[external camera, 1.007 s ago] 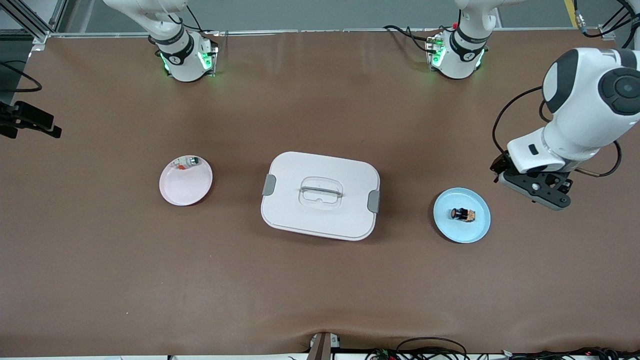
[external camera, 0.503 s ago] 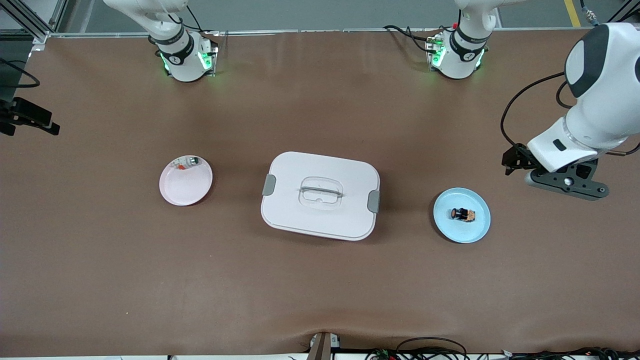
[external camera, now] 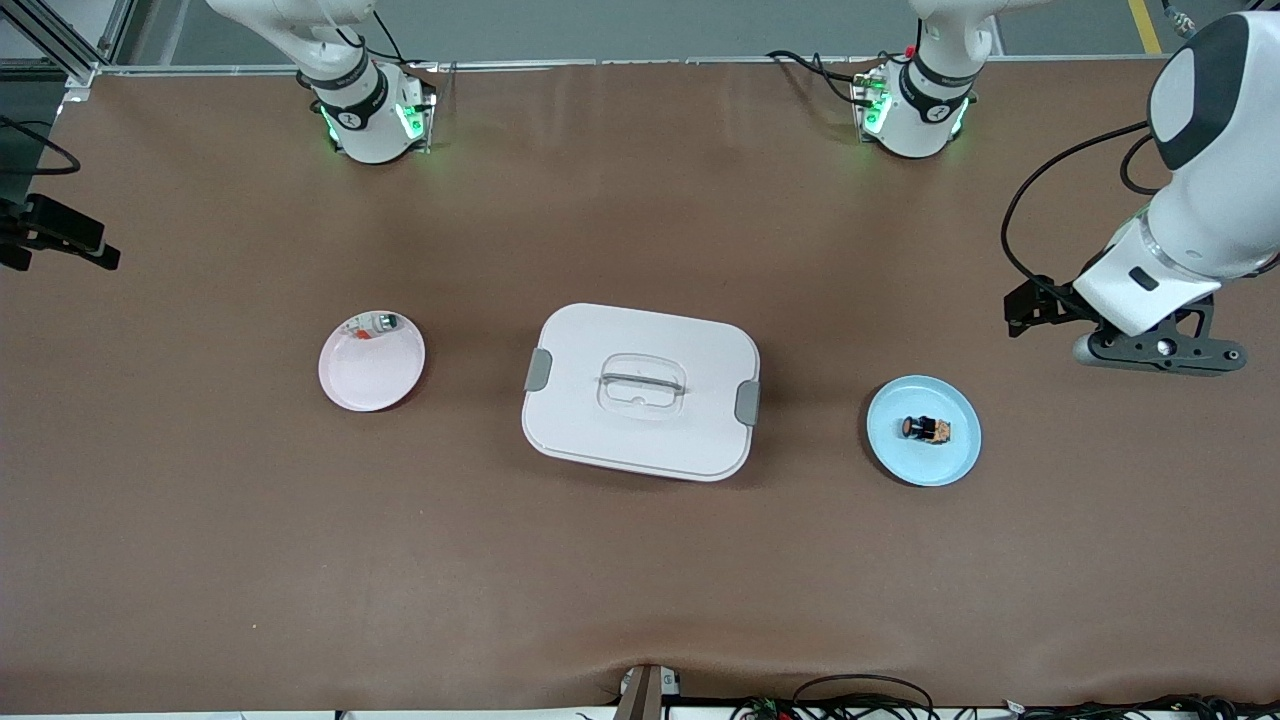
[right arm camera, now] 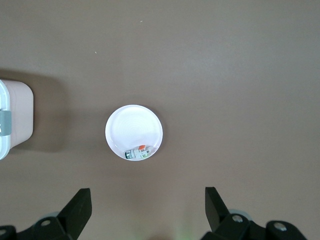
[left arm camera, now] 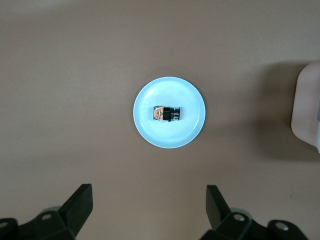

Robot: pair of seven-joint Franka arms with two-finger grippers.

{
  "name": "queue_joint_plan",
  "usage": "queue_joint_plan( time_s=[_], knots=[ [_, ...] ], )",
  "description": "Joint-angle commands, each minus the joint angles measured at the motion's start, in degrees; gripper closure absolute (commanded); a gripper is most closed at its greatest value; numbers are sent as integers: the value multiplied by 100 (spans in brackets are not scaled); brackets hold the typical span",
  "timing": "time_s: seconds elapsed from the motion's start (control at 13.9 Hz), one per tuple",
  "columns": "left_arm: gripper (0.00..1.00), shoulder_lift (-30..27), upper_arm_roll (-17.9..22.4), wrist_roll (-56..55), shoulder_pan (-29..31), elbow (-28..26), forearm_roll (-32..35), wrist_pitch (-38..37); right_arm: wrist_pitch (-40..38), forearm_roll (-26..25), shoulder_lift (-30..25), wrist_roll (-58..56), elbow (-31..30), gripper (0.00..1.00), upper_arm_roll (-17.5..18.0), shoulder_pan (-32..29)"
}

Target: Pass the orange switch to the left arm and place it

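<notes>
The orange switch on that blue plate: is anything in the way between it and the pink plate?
Yes. The white box sits on the table directly between the blue plate holding the orange switch and the pink plate. Between the open left gripper and the switch, nothing visible intervenes.

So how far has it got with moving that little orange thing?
The job looks done. The orange switch lies placed and released on the blue plate, at the left arm's end of the table. The left claw hangs open, high over the table beside that plate. The right claw waits open, high up, well off to the side of the pink plate. Left to do: only for the left arm to finish drawing back.
</notes>
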Motion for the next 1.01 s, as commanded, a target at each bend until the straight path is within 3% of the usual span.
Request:
queue_joint_plan(
  time_s=[0.0, 0.29, 0.5, 0.93],
  knots=[
    [0, -23, 22, -23, 108, 135, 28, -162, 108, 5, -177, 0, -193, 0, -5, 7],
    [0, -58, 22, -14, 249, 301, -6, -241, 249, 14, -194, 0, -201, 0, -5, 7],
    [0, -32, 22, -93, 311, 749, -77, -881, 503, 14, -379, -9, -491, 0, -5, 7],
    [0, -207, 66, -311, 311, 908, -60, -1323, 276, 14, -370, 0, -439, 0, -14, -2]
  ],
)
